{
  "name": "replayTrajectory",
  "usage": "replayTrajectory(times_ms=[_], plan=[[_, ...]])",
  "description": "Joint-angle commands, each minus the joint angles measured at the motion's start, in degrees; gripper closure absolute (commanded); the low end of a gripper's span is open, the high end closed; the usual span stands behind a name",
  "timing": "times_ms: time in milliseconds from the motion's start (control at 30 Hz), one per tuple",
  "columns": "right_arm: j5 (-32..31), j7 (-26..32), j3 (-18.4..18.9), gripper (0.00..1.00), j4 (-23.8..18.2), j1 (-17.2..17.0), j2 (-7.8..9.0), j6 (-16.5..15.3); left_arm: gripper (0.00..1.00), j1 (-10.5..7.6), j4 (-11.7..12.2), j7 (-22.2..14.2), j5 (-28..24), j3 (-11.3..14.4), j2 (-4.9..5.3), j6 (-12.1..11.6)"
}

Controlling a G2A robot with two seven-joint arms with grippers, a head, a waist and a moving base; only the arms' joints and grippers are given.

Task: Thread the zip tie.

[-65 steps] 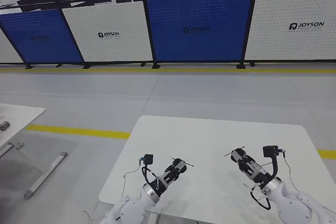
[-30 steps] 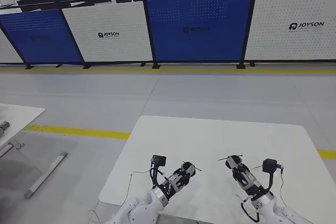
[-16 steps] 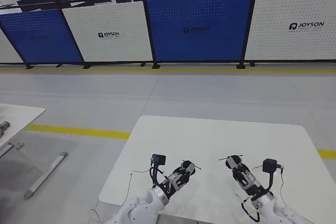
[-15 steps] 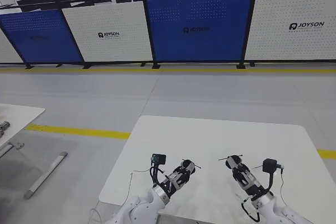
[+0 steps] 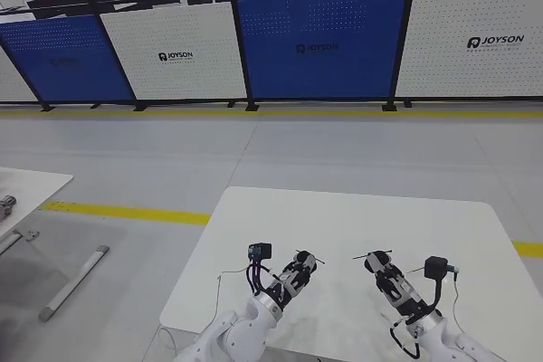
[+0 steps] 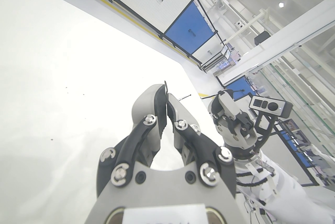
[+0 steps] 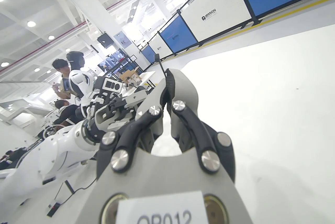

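Observation:
My left gripper (image 5: 304, 262) hovers over the near part of the white table (image 5: 344, 213), shut on a thin black zip tie strip (image 5: 311, 259). In the left wrist view the strip's end (image 6: 165, 85) pokes out between the shut fingertips of that gripper (image 6: 166, 94). My right gripper (image 5: 374, 261) is a short way to its right, shut on another black zip tie piece (image 5: 371, 254). In the right wrist view that piece (image 7: 160, 64) sticks up past the gripper (image 7: 167, 75). A small gap separates the two black pieces. Whether they are one tie, I cannot tell.
The table's front edge runs close under both arms, and its left edge (image 5: 195, 262) is near the left arm. A second table (image 5: 23, 185) with small parts stands far left across the floor. Blue and white panels (image 5: 317, 50) line the back.
Since 2.2 s ago both grippers have come closer together and the right one nearer the front edge. Over the last second the left arm has crept slightly forward, and the right arm has held still.

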Motion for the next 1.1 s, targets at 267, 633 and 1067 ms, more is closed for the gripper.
replayTrajectory(times_ms=[267,633,1067], plan=[[4.70,8.78,2.66,1.00,-5.38,-2.09,-0.54,6.56,1.00,0.00,0.00,0.00,0.00,0.00,0.00,0.00],[4.33,6.25,1.11,1.00,-7.38,-2.13,-2.79,19.26,1.00,0.00,0.00,0.00,0.00,0.00,0.00,0.00],[3.71,7.34,1.00,1.00,-7.37,-2.38,-2.80,18.74,1.00,0.00,0.00,0.00,0.00,0.00,0.00,0.00]])
